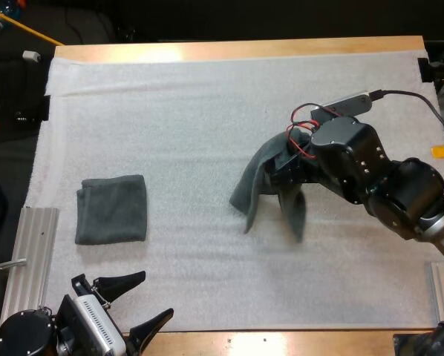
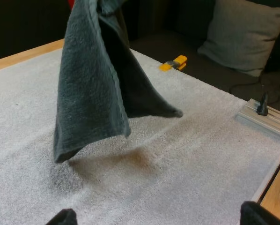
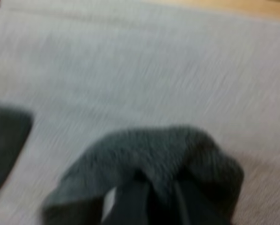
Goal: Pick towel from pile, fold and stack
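Towel [image 1: 255, 185]: hung clamped in right gripper [image 3: 156, 197]; left gripper [image 1: 140, 300] gaped empty. Best lowered flat, corners spread.

Here are two dark grey-green towels. The folded towel [image 1: 111, 209] lies flat on the white mat [image 1: 192, 111], at about 8 o'clock from the mat's middle. It is a neat, nearly square packet with a thicker edge on its 9 o'clock side. The hanging towel [image 1: 263, 185] is at about 3 o'clock from the middle, well apart from the first. The right gripper [image 3: 151, 201] pinches it at the top, and it droops in two long loose flaps whose tips come near the mat.
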### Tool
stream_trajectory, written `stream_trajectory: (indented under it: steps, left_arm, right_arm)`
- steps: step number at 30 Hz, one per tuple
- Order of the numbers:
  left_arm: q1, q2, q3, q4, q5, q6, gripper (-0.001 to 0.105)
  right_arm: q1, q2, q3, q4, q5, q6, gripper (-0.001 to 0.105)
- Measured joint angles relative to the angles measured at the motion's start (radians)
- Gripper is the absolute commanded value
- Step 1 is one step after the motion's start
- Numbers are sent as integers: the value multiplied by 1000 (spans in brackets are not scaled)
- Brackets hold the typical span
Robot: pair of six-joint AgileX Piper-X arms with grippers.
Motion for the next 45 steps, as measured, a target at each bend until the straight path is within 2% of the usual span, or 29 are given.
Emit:
stream_trajectory:
  steps: [3,12,17,22,27,31,38,39,41,42,43,44,45]
  left_arm:
    - [0,0,0,0,0,0,66]
    - [0,0,0,0,0,0,66]
    - [0,0,0,0,0,0,66]
    - [0,0,0,0,0,0,66]
    - [0,0,0,0,0,0,66]
    - [0,0,0,0,0,0,66]
    - [0,0,0,0,0,0,66]
    - [0,0,0,0,0,0,66]
    - [0,0,0,0,0,0,66]
    - [0,0,0,0,0,0,66]
    - [0,0,0,0,0,0,66]
    - [0,0,0,0,0,0,66]
    - [0,0,0,0,0,0,66]
  right_arm:
    - [11,0,-24,9,-65,45,0]
    - [171,0,-131,195,-115,96,0]
    - [195,1,-122,229,-183,132,0]
    - [69,69,-77,154,-206,134,0]
    - [-106,246,-21,61,-263,169,0]
    - [-205,370,-13,35,-269,175,0]
    - [-267,395,-12,-6,-269,175,0]
    - [-269,395,-12,-13,-269,175,1]
    - [-269,395,-12,-24,-262,174,12]
    - [-269,395,-12,-30,-255,173,21]
    - [-269,395,-12,-38,-253,173,36]
    - [-269,395,-12,-42,-253,173,42]
    - [-269,395,-12,-47,-253,173,57]
